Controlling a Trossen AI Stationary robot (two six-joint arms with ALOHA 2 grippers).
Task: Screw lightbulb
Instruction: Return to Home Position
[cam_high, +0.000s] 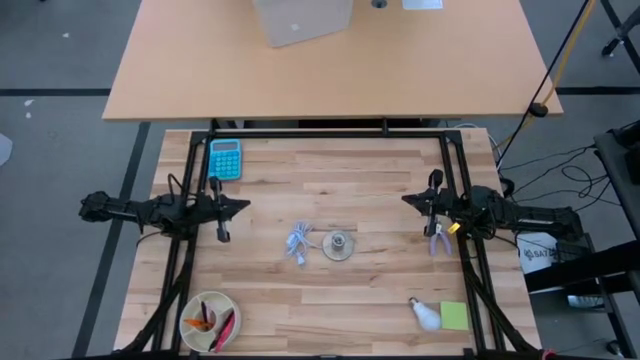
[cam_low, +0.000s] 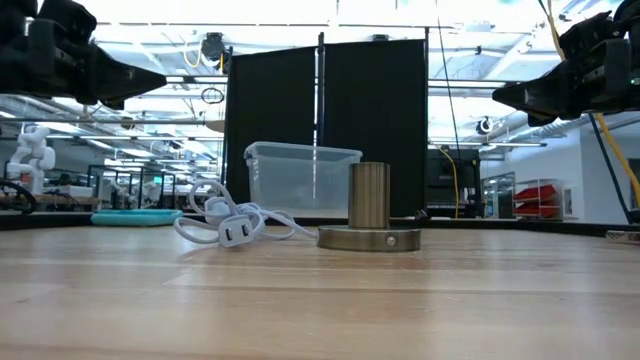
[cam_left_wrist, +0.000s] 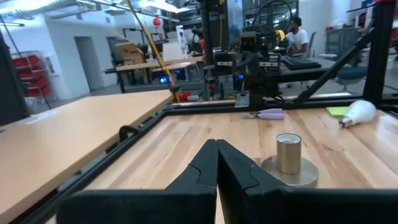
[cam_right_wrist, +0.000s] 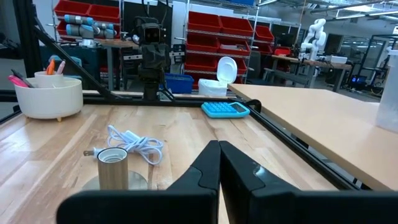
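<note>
The white lightbulb (cam_high: 425, 314) lies on its side on the table near the front right, beside a green notepad (cam_high: 454, 316); it also shows in the left wrist view (cam_left_wrist: 359, 112). The metal socket (cam_high: 339, 244) stands upright on its round base at the table's middle (cam_low: 369, 212). My left gripper (cam_high: 244, 204) hovers shut at the table's left, raised above it. My right gripper (cam_high: 407, 200) hovers shut at the right, also raised. Both are empty and point toward the middle.
A white coiled cable (cam_high: 299, 241) lies just left of the socket. A teal calculator (cam_high: 225, 158) lies at the far left, purple pliers (cam_high: 438, 240) at the right, a white bowl of pens (cam_high: 209, 320) at the front left. A clear box (cam_low: 300, 178) shows behind.
</note>
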